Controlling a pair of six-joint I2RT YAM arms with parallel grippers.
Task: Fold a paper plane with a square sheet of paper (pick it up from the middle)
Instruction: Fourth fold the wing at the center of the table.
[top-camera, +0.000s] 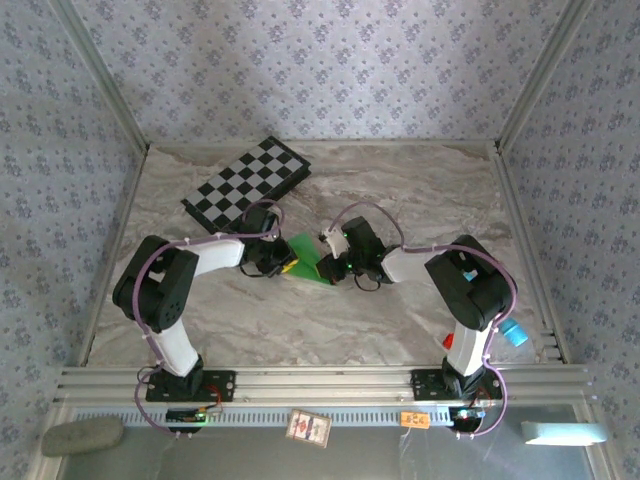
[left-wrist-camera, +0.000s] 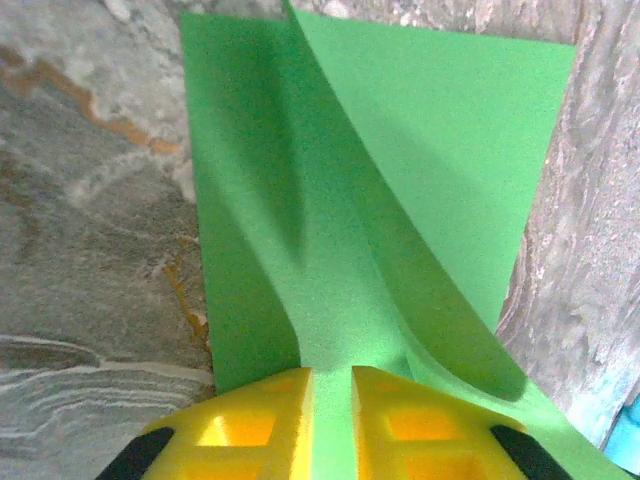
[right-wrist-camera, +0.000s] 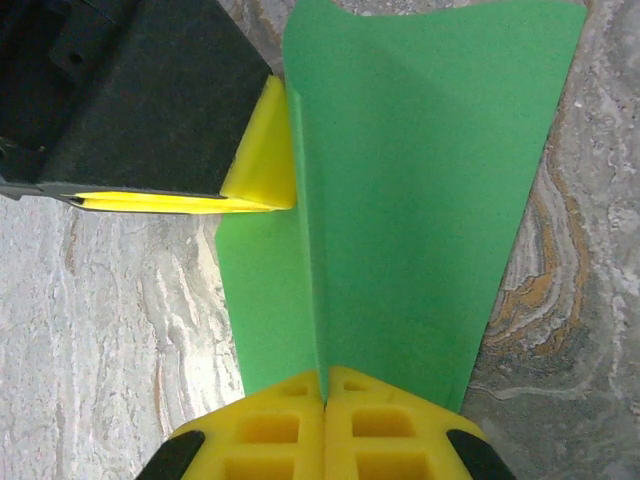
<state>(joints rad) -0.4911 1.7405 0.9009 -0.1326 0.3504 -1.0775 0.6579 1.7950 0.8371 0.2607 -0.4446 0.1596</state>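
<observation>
The bright-green paper (top-camera: 308, 258) lies partly folded at the middle of the marble table, between both arms. In the left wrist view a raised fold of the paper (left-wrist-camera: 400, 150) funnels down into the narrow gap of my left gripper (left-wrist-camera: 331, 385), whose yellow fingers stand part open. My right gripper (right-wrist-camera: 325, 385) is shut on an upright crease of the paper (right-wrist-camera: 420, 180) from the opposite side. One yellow finger (right-wrist-camera: 265, 150) of the left gripper touches the paper's far edge in the right wrist view. From above, the left gripper (top-camera: 290, 262) and right gripper (top-camera: 328, 265) face each other across the paper.
A black-and-white checkered board (top-camera: 250, 182) lies behind the left arm. A metal rail (top-camera: 320, 380) runs along the near edge, and patterned walls close in both sides and the back. A blue piece (top-camera: 515, 333) sticks out beside the right arm.
</observation>
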